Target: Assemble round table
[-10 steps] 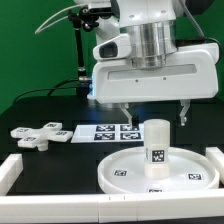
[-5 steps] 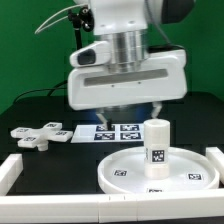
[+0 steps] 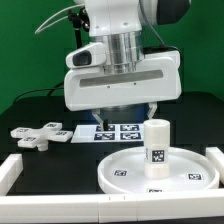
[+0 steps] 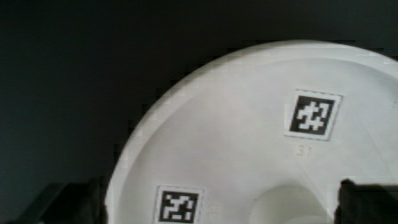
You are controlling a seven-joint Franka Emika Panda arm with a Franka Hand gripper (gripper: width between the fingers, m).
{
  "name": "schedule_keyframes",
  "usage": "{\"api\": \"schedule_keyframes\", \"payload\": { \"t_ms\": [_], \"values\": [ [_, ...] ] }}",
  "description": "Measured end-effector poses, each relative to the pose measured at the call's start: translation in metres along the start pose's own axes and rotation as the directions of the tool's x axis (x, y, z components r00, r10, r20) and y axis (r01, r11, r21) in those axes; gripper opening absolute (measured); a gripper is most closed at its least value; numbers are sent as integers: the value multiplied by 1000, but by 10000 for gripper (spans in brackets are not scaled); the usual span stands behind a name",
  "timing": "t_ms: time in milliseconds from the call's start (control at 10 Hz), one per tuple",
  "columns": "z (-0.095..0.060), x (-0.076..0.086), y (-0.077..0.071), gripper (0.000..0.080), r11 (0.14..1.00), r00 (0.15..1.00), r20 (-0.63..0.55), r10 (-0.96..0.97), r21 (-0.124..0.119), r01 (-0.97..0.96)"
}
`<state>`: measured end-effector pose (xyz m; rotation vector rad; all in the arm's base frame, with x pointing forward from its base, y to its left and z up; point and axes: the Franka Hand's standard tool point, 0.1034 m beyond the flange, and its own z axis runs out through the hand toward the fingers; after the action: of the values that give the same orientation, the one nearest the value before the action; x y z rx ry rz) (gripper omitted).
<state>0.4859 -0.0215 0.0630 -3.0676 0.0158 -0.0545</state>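
Note:
The large white round disc (image 3: pixel 190 165) lies flat at the front right of the exterior view. The short cylindrical leg (image 3: pixel 157 146) stands upright on its middle, tag facing the camera. The cross-shaped foot piece (image 3: pixel 41 134) lies on the black table at the exterior view's left. My gripper (image 3: pixel 124 117) hangs open and empty behind the disc, above the marker board (image 3: pixel 118 133), a little to the left of the leg. In the wrist view the disc (image 4: pixel 240 110) fills the middle and right of the frame and the dark fingertips (image 4: pixel 71 205) sit at the edge, apart.
White straight border rails run along the front (image 3: pixel 95 210), the front left (image 3: pixel 10 168) and the right (image 3: pixel 214 156). A dark stand with cables rises at the back left (image 3: pixel 78 60) before a green backdrop.
My gripper has moved toward the exterior view's left, from above the leg to above the marker board. It stays open. The parts have not moved.

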Motion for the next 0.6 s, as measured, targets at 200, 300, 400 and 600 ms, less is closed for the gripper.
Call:
{"api": "schedule_keyframes", "payload": {
  "t_ms": [200, 300, 400, 600],
  "values": [
    [8, -26, 32, 649, 997, 996, -42, -74, -42, 72],
    [8, -30, 49, 649, 996, 996, -35, -83, -45, 81],
    [5, -29, 62, 649, 996, 996, -40, -79, -47, 77],
    [7, -30, 59, 649, 996, 996, -38, -80, -46, 78]
  ]
}}
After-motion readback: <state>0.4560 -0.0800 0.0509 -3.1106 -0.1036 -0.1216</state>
